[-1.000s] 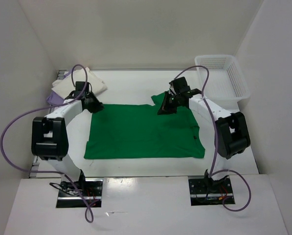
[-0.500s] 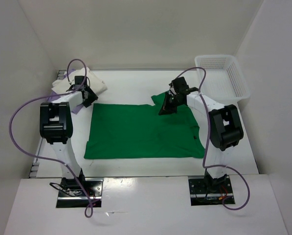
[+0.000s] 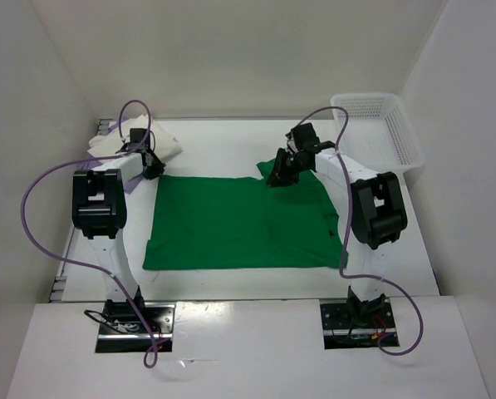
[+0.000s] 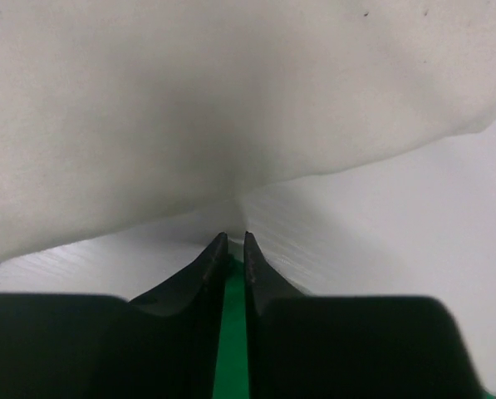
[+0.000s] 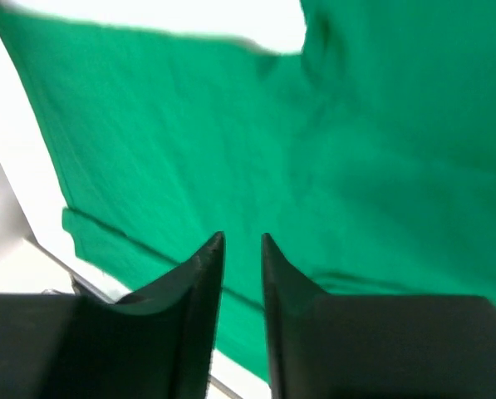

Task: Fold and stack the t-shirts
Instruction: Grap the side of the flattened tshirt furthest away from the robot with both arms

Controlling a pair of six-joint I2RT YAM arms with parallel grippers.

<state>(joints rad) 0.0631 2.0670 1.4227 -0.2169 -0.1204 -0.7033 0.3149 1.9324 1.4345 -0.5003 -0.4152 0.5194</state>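
One green t-shirt (image 3: 239, 224) lies spread centrally; one cream t-shirt (image 3: 160, 141) and one lavender t-shirt (image 3: 130, 183) at ten o'clock. Right gripper (image 5: 243, 237) is slightly spread; left gripper (image 4: 232, 235) nearly closed, grip unclear.

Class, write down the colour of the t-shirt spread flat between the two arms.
The t-shirt is plain bright green; clearest in the top external view.

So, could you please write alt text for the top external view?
A green t-shirt lies flat on a white table, the left gripper at its far left corner, the right gripper at its far right. A cream shirt lies far left, a mesh basket far right.
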